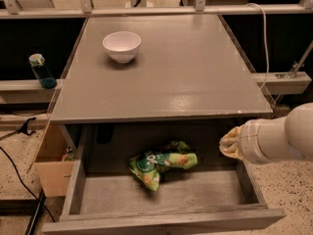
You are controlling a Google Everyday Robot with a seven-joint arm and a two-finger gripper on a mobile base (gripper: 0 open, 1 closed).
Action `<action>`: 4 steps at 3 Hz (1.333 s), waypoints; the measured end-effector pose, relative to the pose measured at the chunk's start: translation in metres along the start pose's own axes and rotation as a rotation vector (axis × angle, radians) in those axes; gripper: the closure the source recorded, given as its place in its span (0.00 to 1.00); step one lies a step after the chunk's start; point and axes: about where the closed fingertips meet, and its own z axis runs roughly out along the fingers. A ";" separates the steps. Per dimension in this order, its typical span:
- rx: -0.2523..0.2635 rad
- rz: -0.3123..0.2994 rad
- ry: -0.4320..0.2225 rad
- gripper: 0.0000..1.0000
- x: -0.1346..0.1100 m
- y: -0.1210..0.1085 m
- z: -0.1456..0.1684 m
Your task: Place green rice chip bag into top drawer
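While the arm (288, 138) rises slightly, end effector (230, 144) hovers over top drawer (195, 192).

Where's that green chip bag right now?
The green rice chip bag lies inside the open top drawer, near its middle, under the table front edge; the gripper hangs apart at the drawer's right wall.

The counter (186, 77) is grey wood with a smooth satin top that catches soft patches of light. The top drawer (161, 195) below it shows the same grey wood, duller and matt on its flat bottom. The green rice chip bag (159, 163) lying in the drawer is crinkled shiny foil, and the white bowl (122, 46) looks smooth and glossy. The gripper (231, 143), at the drawer's right wall, has a pale yellowish matt tip on a smooth white plastic-looking arm (288, 136), and the box (51, 175) at left is matt tan cardboard.
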 end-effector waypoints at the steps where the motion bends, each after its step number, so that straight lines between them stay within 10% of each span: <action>1: 0.023 0.023 0.001 1.00 0.020 -0.013 -0.021; 4: 0.149 0.025 0.195 1.00 0.105 -0.080 -0.104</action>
